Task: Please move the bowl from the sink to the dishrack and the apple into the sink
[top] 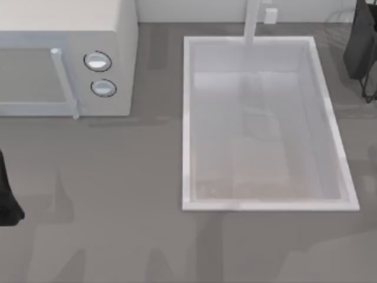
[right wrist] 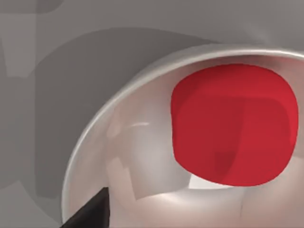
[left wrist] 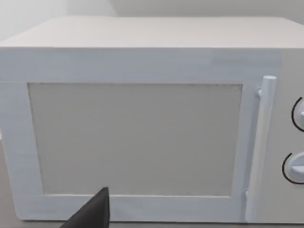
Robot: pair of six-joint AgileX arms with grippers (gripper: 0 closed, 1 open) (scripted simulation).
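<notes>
Right gripper (right wrist: 90, 211) shows in its wrist view as one dark tip at the edge, and it hangs close over the apple (right wrist: 232, 126); if it is wide or narrow I cannot tell, and it holds nothing that I can see. This apple is a bright red roundish lump and it lies inside a shiny pale round dish (right wrist: 128, 156) with a silvery rim, which stands on the grey table (right wrist: 57, 71). In the top view the dishrack is a dark shape at the far right edge, just beyond the far right corner of the sink (top: 187, 124). That sink is a white rectangular basin with a raised rim and a pale grey floor, and the white faucet post (top: 252, 20) stands at its far short side. Left of the sink, well apart from it, stands a white microwave (top: 121, 59) with two round knobs. Left arm (top: 7, 197) is parked at the left edge of the table, and the left gripper (left wrist: 92, 213) faces the microwave door (left wrist: 135, 137); also for this one I cannot tell wide or narrow
</notes>
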